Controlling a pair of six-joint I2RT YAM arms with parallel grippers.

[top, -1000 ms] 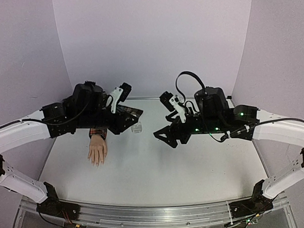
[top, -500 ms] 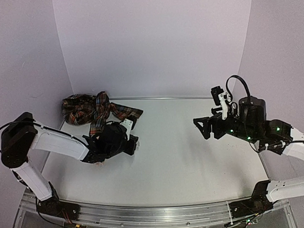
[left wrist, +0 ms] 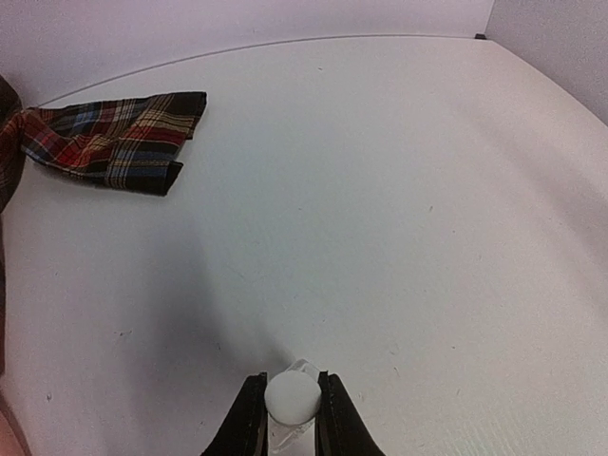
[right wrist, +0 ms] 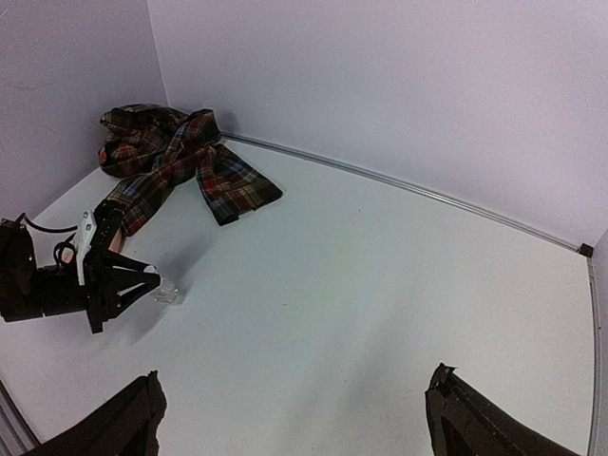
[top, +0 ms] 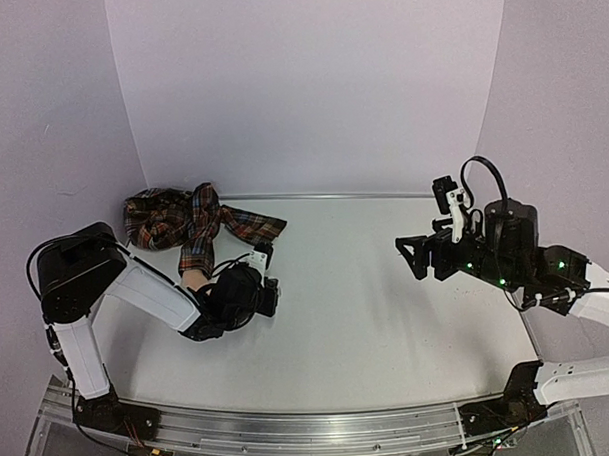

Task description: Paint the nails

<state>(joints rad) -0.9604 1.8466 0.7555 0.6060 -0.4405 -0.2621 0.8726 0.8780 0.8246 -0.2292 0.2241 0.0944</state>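
left claw (left wrist: 290,380) pinching bottle (left wrist: 292,399), right claw (right wrist: 296,372) spread

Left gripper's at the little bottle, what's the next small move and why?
Probably let go of the small clear bottle and back away: the left gripper pinches its white cap, it sits on the table, and the right gripper is open, far off.

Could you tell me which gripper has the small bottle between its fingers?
The left gripper: it pinches the white-capped bottle, while the right gripper gapes wide and empty.
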